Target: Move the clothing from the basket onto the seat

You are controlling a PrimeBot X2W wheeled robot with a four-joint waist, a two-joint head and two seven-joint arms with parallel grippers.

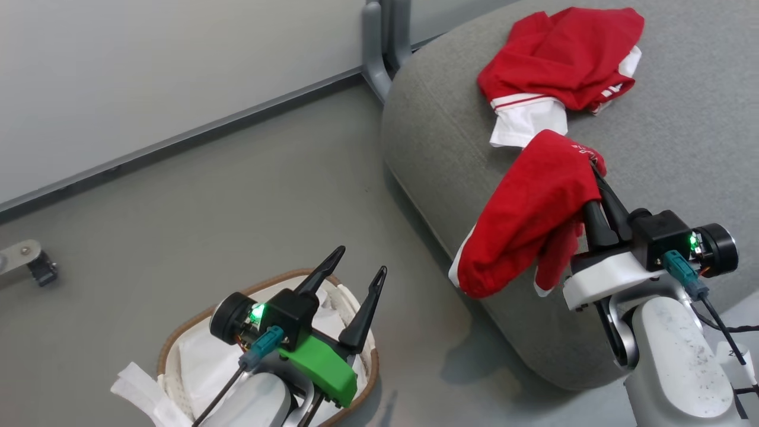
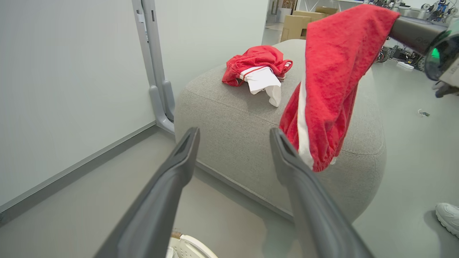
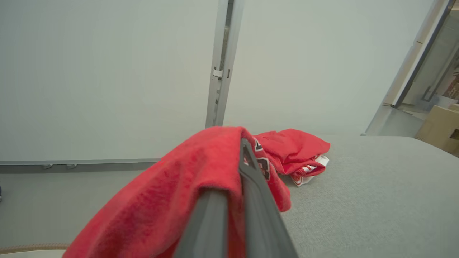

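Observation:
My right gripper (image 1: pixel 596 172) is shut on a red garment with white trim (image 1: pixel 528 219), which hangs from the fingers over the near edge of the grey seat (image 1: pixel 682 136). The same garment (image 2: pixel 330 79) dangles in the left wrist view and drapes my right gripper (image 3: pixel 244 147) in its own view. A second red and white garment (image 1: pixel 563 59) lies crumpled on the seat farther back. My left gripper (image 1: pixel 360 262) stands open over the white basket (image 1: pixel 178 338), where only the white liner cloth (image 1: pixel 201 362) shows. My left gripper (image 2: pixel 233 134) holds nothing.
A grey wall post (image 1: pixel 379 41) rises behind the seat's left corner. A caster foot (image 1: pixel 29 261) sits on the floor at far left. Someone's white shoe (image 2: pixel 448 216) stands on the floor to the right of the seat. Cardboard boxes (image 2: pixel 297 23) are in the background.

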